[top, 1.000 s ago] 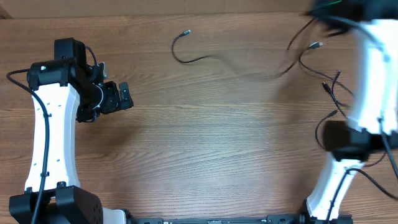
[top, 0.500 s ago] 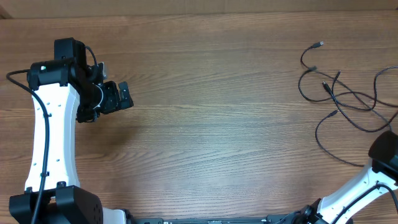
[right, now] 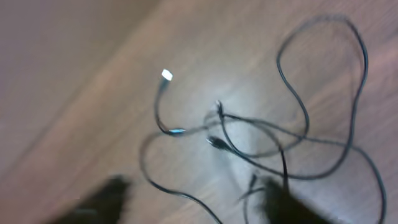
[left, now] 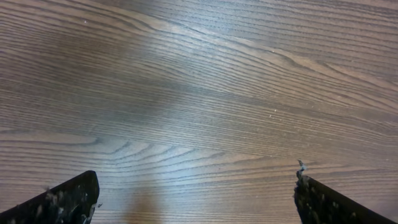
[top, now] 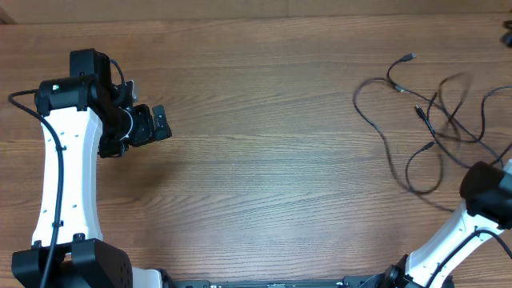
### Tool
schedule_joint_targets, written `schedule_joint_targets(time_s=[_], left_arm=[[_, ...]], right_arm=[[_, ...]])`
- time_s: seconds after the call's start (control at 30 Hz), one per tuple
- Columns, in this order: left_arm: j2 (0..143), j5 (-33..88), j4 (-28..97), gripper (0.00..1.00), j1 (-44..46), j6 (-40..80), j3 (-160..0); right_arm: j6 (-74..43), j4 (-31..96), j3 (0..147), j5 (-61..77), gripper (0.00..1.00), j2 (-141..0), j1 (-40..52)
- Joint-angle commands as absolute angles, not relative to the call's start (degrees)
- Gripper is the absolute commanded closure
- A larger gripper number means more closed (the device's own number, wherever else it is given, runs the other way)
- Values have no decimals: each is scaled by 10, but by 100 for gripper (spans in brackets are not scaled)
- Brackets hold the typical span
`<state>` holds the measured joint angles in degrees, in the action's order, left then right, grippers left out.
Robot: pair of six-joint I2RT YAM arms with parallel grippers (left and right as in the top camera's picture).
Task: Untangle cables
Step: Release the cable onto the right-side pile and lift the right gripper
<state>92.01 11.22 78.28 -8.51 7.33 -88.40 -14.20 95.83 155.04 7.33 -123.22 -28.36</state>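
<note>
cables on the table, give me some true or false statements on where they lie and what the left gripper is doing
1. The cables lie at the right side of the table. True.
2. The left gripper is shut on a cable. False: its fingers stand wide apart over bare wood, with no cable between them.
3. A silver-tipped plug end shows in the right wrist view. True.
4. The cables lie apart from one another in straight lines. False: they loop and cross over each other.
</note>
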Motion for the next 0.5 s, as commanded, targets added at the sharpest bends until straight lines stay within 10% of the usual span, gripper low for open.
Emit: schedule_joint_targets(time_s=[0.0, 0.47], left_arm=[[913, 119, 786, 0, -85, 79, -881], [913, 147, 637, 0, -34, 48, -881]], right_arm=[[-130, 958, 1518, 74, 17, -1234, -286], [74, 969, 1506, 266, 0, -1234, -136]])
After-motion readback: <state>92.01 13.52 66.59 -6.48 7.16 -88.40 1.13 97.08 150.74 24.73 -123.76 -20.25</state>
